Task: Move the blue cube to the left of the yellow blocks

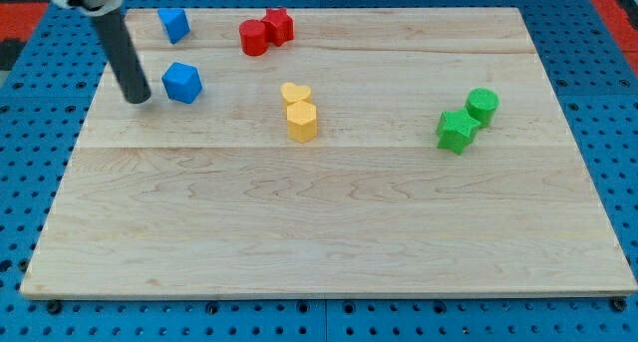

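Note:
A blue cube [182, 82] sits on the wooden board at the view's upper left. A second blue block [173, 24] lies above it near the board's top edge. Two yellow blocks stand touching near the middle: a heart-shaped one [295, 93] and a hexagonal one [302, 121] just below it. My tip [138, 98] rests on the board just left of the blue cube, a small gap apart. The blue cube lies well to the left of the yellow blocks.
A red cylinder [253, 37] and a red star block [278, 25] touch at the top centre. A green star block [456, 130] and a green cylinder [482, 106] touch at the right. The board [329, 232] lies on a blue perforated table.

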You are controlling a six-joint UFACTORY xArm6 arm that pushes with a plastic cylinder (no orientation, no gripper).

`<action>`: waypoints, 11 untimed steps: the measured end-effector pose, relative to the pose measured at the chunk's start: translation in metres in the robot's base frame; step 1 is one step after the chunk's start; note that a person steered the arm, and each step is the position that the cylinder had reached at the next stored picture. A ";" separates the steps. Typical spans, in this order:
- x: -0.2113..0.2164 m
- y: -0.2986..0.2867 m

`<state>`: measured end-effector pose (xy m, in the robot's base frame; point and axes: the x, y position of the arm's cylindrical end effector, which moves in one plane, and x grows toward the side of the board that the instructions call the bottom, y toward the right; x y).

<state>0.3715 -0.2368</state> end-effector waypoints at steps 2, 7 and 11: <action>-0.032 -0.045; -0.048 0.044; -0.001 0.130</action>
